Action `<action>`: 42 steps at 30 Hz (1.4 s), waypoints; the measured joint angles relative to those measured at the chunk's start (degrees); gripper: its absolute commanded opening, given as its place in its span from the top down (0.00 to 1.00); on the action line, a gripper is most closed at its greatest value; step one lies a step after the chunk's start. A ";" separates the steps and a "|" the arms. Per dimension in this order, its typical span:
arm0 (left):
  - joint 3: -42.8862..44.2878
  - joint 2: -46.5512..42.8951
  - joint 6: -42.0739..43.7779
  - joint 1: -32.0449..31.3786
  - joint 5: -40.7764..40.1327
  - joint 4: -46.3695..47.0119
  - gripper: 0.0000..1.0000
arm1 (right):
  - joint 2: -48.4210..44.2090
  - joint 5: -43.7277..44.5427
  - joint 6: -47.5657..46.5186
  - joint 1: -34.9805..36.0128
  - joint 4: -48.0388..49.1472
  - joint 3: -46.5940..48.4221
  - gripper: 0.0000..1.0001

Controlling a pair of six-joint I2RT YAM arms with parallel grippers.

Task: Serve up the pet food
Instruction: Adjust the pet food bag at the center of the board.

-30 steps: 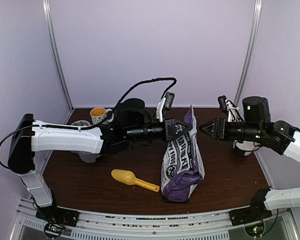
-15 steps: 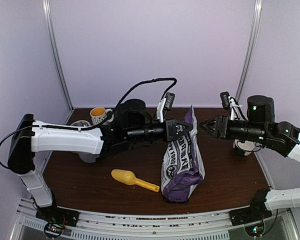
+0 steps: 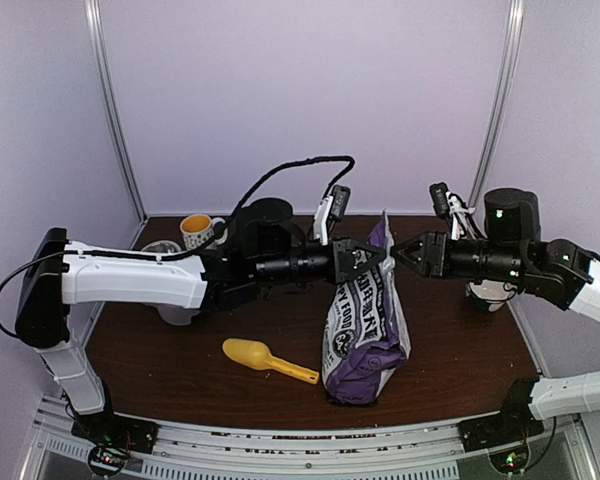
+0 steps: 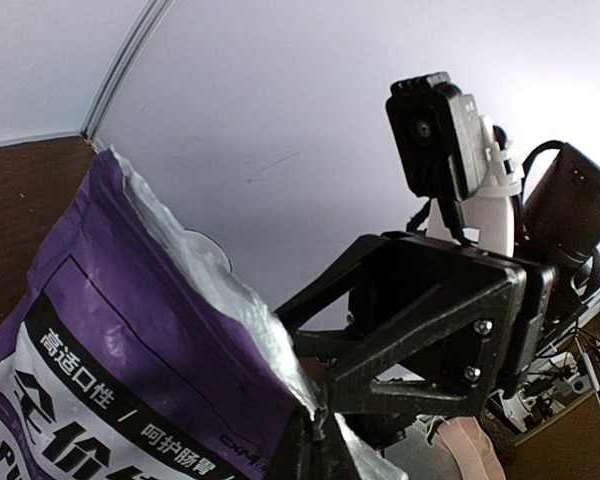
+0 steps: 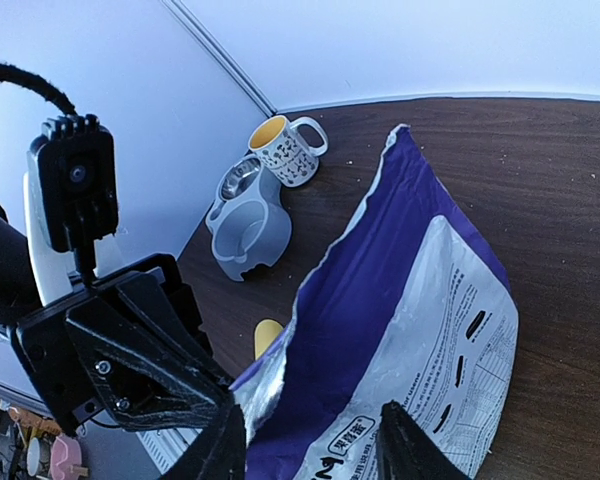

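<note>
The purple-and-white pet food bag (image 3: 365, 320) stands upright at mid table, its top torn open. No kibble shows. My left gripper (image 3: 368, 258) is shut on the bag's torn top edge, and the left wrist view shows its jaws pinching the foil (image 4: 325, 430). My right gripper (image 3: 400, 255) is open and level with the bag's top, just right of it and facing the left gripper. In the right wrist view its fingertips (image 5: 220, 445) are spread wide over the bag (image 5: 410, 300). I cannot tell whether they touch it.
A yellow scoop (image 3: 265, 358) lies on the table left of the bag. A grey double bowl (image 5: 250, 215) and a patterned mug (image 3: 198, 230) sit at the back left, partly behind my left arm. A white cup (image 3: 490, 295) stands under my right arm.
My right gripper has edged slightly left toward the bag's top. The left gripper and the bag have not moved.
</note>
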 measured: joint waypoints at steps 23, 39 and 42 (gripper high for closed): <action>0.81 -14.75 12.50 -0.57 -11.85 -19.58 0.26 | -6.60 0.09 13.77 0.66 -24.98 9.16 0.58; -6.58 -17.77 16.26 -0.57 -16.17 -23.10 0.25 | 4.31 10.95 24.02 11.02 -30.71 18.27 0.68; -8.46 -18.93 16.48 -0.57 -16.00 -22.32 0.25 | 4.76 12.48 25.14 11.50 -30.67 18.43 0.68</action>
